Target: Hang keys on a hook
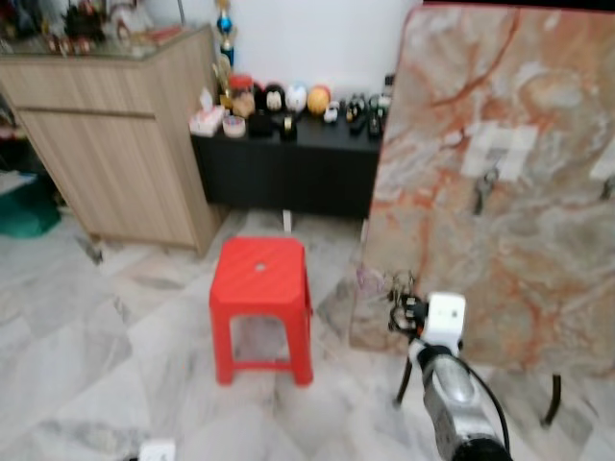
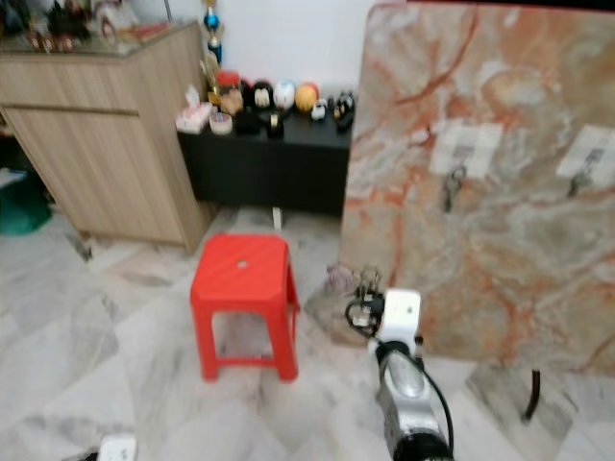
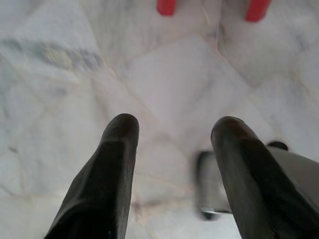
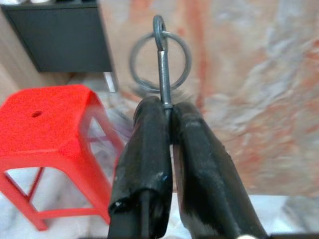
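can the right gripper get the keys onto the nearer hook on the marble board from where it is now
Probably not yet. The right gripper, shut on the keys, sits low near the marble board's bottom edge; the nearer hook is well above it. Nothing blocks the way.

Metal key ring (image 4: 160,59); glossy red plastic stool (image 1: 261,288); marble-look board (image 1: 500,192); wood-grain cabinet (image 1: 115,144).

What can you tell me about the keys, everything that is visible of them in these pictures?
The keys look like dull grey metal: a thin straight shank ending in a small loop, with a round split ring threaded through that loop. The right gripper pinches the lower end of the shank between its two black fingers, so the ring stands upright above the fingertips. They are held in the air, low in front of the marble-patterned board and beside the red stool. Key blades cannot be made out.
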Controlling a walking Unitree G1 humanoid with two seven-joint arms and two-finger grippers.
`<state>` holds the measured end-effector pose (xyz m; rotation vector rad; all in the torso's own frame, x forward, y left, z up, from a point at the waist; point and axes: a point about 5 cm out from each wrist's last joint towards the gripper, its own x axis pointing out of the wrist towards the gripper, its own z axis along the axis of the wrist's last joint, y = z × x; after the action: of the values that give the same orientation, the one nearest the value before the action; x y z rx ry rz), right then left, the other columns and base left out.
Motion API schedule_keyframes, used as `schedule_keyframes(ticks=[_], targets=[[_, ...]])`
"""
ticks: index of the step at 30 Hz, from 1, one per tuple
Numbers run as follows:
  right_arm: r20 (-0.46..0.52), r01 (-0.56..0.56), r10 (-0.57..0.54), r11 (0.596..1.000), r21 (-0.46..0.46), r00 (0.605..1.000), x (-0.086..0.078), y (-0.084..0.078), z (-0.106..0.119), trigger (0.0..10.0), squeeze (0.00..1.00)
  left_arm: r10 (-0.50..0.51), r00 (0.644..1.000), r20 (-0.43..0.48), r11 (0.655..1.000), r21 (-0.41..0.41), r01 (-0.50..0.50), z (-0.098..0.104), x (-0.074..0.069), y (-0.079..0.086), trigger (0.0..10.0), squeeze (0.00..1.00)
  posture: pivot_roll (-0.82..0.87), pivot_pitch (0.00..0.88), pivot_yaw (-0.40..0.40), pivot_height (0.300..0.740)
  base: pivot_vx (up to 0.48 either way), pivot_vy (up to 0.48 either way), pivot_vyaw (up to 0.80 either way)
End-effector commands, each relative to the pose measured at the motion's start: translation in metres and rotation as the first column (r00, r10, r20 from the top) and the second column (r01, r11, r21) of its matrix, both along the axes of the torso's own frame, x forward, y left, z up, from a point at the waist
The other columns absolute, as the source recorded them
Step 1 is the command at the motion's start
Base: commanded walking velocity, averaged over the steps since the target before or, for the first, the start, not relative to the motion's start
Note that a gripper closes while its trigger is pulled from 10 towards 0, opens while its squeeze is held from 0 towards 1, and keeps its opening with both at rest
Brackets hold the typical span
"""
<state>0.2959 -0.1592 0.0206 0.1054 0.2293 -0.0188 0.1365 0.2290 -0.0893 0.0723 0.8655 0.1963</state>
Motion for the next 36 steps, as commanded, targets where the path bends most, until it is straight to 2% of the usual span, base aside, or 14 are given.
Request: schedule_keyframes(ticks=[1,36], targets=[[0.023,-0.003,0.003,1.000,0.006,1.000,0.0043,0.0036,0.0051,10.0,0.00,0.006,1.000,-0.017,1.000,0.011,-0.006,0.0001,-0.0021,0.0058,10.0,0.00,0.07,0.000,-0.038,0.740,0.000,-0.480,0.00],[0.041,0.031,-0.031,1.000,0.000,0.999,0.0110,-0.0014,0.0110,10.0,0.00,0.013,0.999,-0.052,1.000,0.005,-0.013,-0.0023,-0.0079,0.0083,10.0,0.00,0.06,0.000,-0.036,0.740,0.000,-0.480,0.00]])
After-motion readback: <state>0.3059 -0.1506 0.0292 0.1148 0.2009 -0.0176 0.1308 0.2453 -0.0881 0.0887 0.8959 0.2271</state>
